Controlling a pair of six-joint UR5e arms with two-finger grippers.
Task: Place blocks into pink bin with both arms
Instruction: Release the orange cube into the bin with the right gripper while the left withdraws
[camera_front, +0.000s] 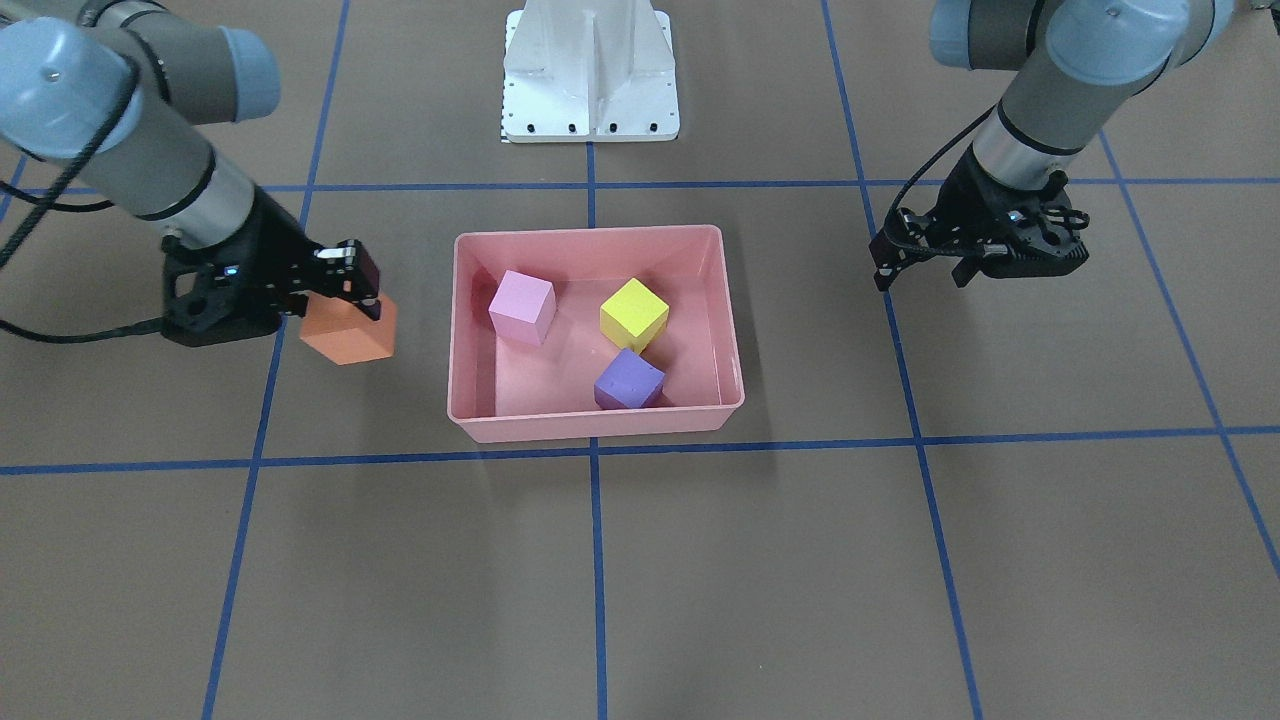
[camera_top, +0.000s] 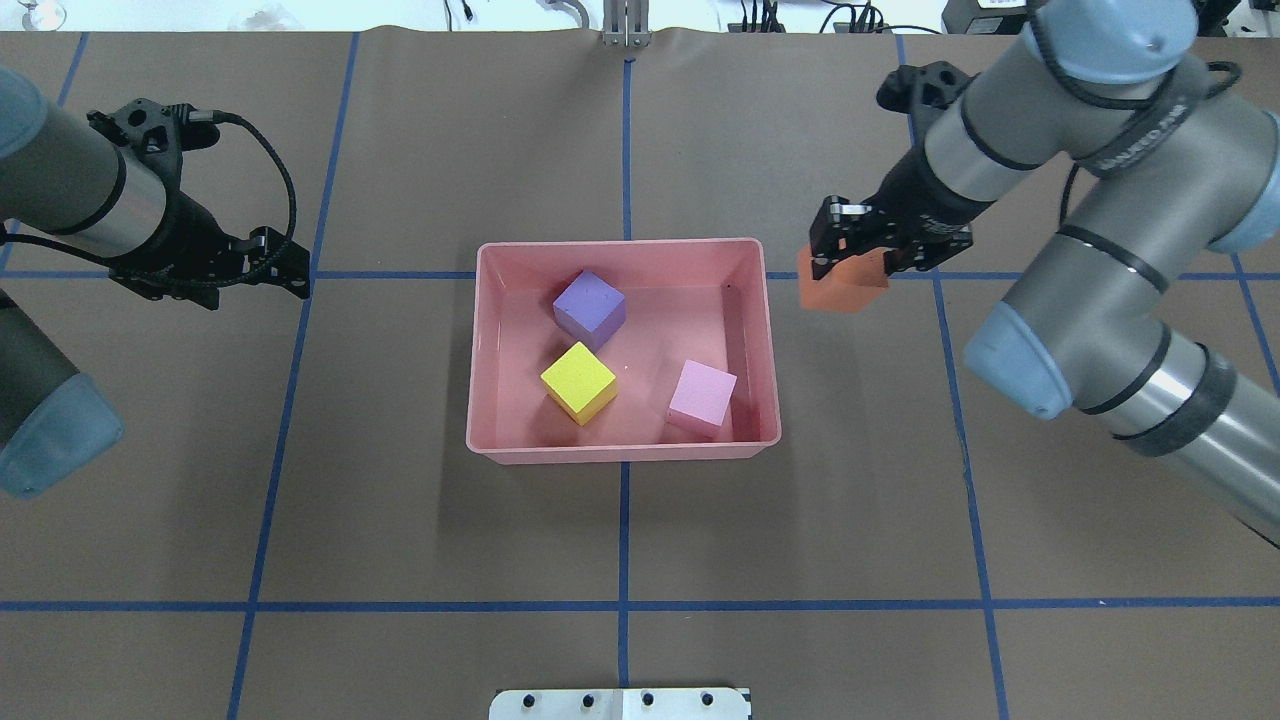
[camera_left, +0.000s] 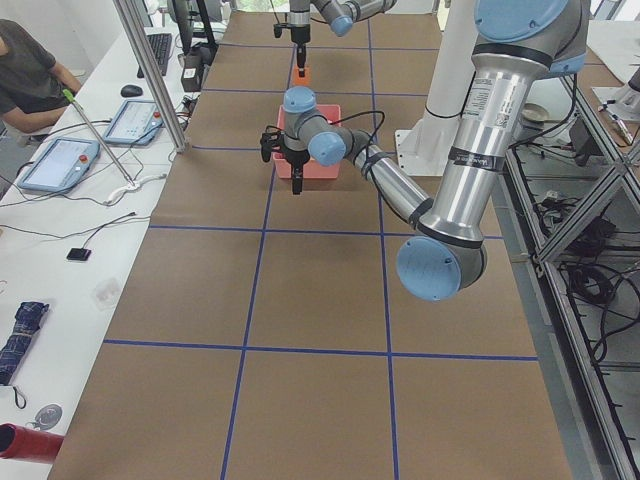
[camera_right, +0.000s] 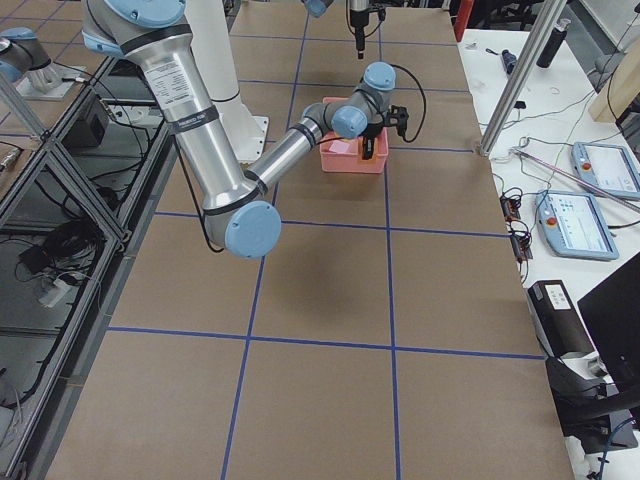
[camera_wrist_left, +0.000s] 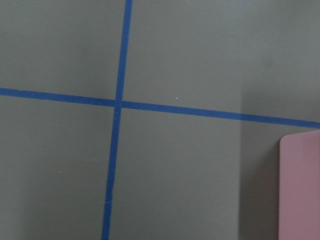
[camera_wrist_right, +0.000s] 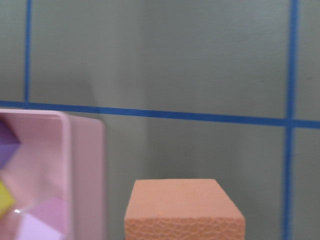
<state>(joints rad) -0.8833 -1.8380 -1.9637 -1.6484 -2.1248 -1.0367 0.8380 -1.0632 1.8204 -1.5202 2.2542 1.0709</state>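
Grips orange cube (camera_top: 835, 292) in right gripper (camera_top: 850, 262), pink bin (camera_top: 620, 243) just beside; holds left gripper (camera_front: 922, 275) spread, empty; risks clipping rim and shedding cube if swung across too low

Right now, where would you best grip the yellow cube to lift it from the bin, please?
Come from straight above, since the walls of the pink bin bar any side approach. Close on two opposite side faces of the yellow cube, wrist turned to match its diagonal pose, clear of the nearby purple cube.
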